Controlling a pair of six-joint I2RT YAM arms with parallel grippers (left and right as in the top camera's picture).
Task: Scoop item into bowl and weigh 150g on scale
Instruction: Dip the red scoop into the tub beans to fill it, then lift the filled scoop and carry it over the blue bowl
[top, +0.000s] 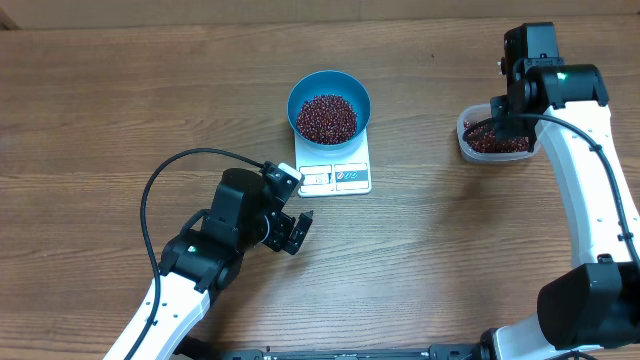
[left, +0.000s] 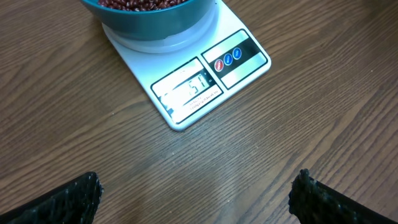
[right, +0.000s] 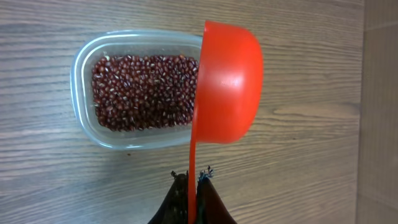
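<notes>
DESK: What's closest to the lens?

FIELD: The right gripper, jaws pressed together on the thin handle of a red scoop. The cup stands on edge over one end of a clear tub of beans (whether any sit inside the cup, I cannot tell).

DESK: And farther out?

FIELD: Well apart across the wooden table, the blue bowl rests on the white scale, with a layer of beans in it. The left gripper hangs just short of the scale, fingers spread wide, holding nothing.

DESK: What could go wrong?

FIELD: My read: the handle is pinched near its end, so a loaded cup could twist and shed beans on the long carry. A full scoop tipped at once could also overshoot the target weight.

DESK: Do the angles differ?

FIELD: The left wrist and overhead views catch the display, its digits too blurred to trust. Overhead gives the gap between tub and bowl but does not show the scoop, which is lost under the arm.
</notes>
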